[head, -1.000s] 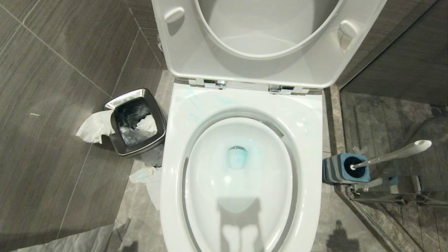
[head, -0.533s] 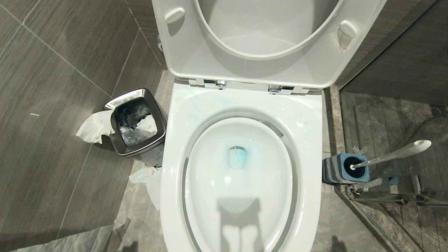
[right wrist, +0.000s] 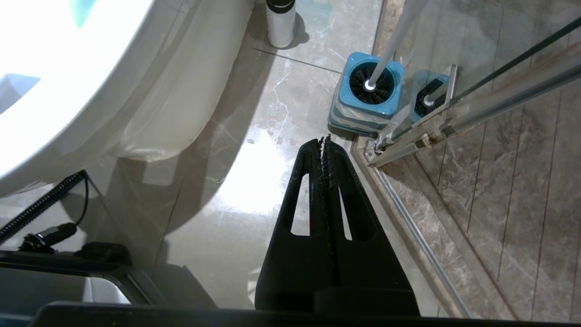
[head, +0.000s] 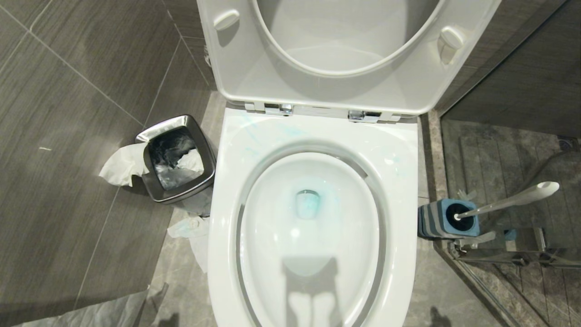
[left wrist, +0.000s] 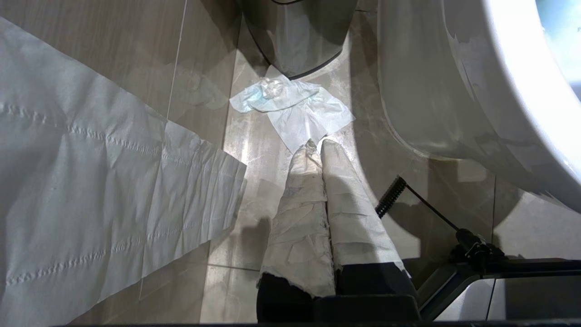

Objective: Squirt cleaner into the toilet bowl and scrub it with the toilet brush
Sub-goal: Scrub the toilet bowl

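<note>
Head view: teal cleaner [head: 307,205] tints the water in the bowl [head: 313,236]; the brush [head: 508,200] stands in its holder [head: 442,220] to the right. No arm shows.

Left wrist view: left gripper [left wrist: 317,147], fingers closed and paper-wrapped, hangs over floor tissue [left wrist: 295,106].

Right wrist view: right gripper [right wrist: 324,145], fingers closed and empty, sits near the holder; reaching shut could topple the brush. No writing readable.

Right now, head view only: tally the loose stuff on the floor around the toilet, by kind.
toilet brush: 1
brush holder: 1
steel bin: 1
paper pieces: 3 (draped over the bin's edge, crumpled by the toilet base, flat sheet at the lower left)
Total: 6
</note>
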